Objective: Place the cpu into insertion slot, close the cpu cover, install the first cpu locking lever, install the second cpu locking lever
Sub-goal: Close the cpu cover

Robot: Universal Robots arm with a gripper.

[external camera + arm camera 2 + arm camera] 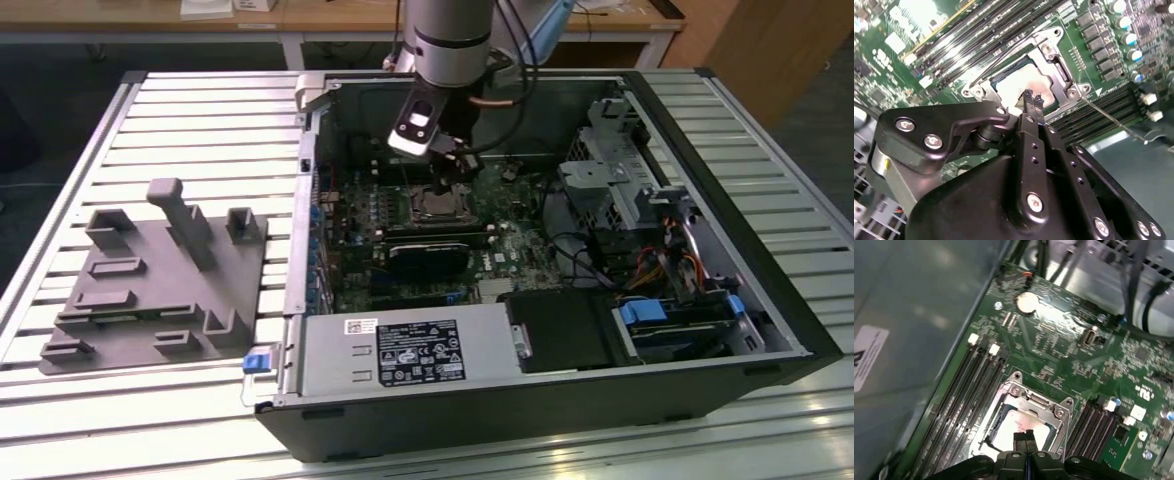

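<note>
Exterior view's left: grey fixture block (147,285) on slatted table (200,110) | centre: I see gripper (449,178) over insertion slot (434,205), fingertips (1035,100) pressed together, empty | cpu (1021,82) seated in slot, cpu cover (1030,392) framing it | thin lever rod (1109,117) juts from socket corner.
</note>
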